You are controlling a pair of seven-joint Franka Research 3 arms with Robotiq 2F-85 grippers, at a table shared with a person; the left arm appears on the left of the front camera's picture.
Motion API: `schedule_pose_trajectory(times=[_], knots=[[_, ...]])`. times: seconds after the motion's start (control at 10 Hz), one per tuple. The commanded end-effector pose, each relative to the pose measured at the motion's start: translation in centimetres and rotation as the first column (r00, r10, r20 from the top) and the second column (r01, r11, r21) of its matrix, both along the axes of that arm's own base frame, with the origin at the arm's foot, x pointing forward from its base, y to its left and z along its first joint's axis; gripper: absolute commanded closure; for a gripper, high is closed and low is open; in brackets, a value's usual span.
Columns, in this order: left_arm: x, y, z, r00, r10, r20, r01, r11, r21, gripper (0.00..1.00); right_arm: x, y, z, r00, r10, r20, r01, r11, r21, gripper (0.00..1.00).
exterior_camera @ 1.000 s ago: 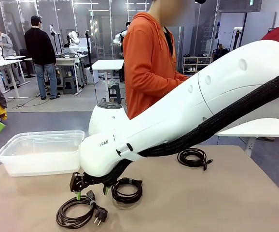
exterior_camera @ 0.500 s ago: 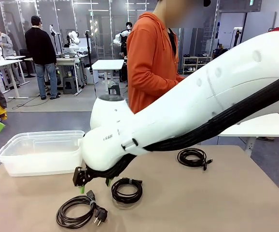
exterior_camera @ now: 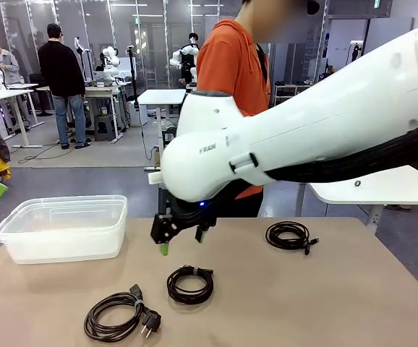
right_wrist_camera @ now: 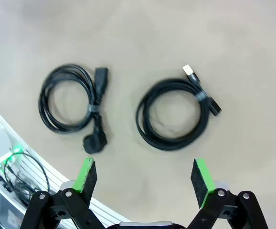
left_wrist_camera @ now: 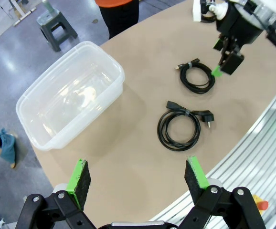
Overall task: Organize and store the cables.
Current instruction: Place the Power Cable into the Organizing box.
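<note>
Black cables [exterior_camera: 189, 284] are seen coiled on the tan table [exterior_camera: 339, 303]: two near the front edge, one near the far edge | right gripper [exterior_camera: 183, 241] held spread above the front pair, empty | left gripper [left_wrist_camera: 138, 174] spread, empty.

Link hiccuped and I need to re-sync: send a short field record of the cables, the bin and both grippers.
Cables: three thin black cords in round coils, all on the tan table
Near-left coil: banded, ends in a mains plug
Middle coil: banded, nearest the right gripper
Far-right coil: apart from the other two
Bin: clear plastic tub at the table's left, no cable inside
Right gripper: open, hovers above the table, holds nothing
Left gripper: open, high over the table, holds nothing
</note>
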State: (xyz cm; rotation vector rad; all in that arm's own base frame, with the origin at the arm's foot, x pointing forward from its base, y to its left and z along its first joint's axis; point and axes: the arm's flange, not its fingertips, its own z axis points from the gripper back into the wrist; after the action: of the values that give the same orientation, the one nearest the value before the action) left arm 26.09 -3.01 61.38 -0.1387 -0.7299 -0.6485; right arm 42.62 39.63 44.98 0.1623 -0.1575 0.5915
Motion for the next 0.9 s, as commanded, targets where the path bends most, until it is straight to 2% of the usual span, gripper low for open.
schedule_pose_trajectory(times=[0.0,0.4,0.7,0.8], knots=[[0.0,-0.1,0.0,1.000,0.000,0.004,0.000,1.000,0.001,0.00,-0.9,-4.3,1.1,0.999,0.045,0.003,-0.045,0.999,-0.016,0.00],[0.0,-0.1,0.0,1.000,0.000,0.004,0.000,1.000,0.001,0.00,-3.0,-15.3,5.7,0.997,0.061,0.041,-0.063,0.997,0.039,0.00],[0.0,-0.1,0.0,1.000,0.000,0.004,0.000,1.000,0.001,0.00,-4.7,-21.4,8.2,0.994,0.085,0.071,-0.087,0.996,0.036,0.00],[0.0,-0.1,0.0,1.000,0.000,0.004,0.000,1.000,0.001,0.00,-5.0,-23.7,8.9,0.994,0.073,0.087,-0.080,0.994,0.078,0.00]])
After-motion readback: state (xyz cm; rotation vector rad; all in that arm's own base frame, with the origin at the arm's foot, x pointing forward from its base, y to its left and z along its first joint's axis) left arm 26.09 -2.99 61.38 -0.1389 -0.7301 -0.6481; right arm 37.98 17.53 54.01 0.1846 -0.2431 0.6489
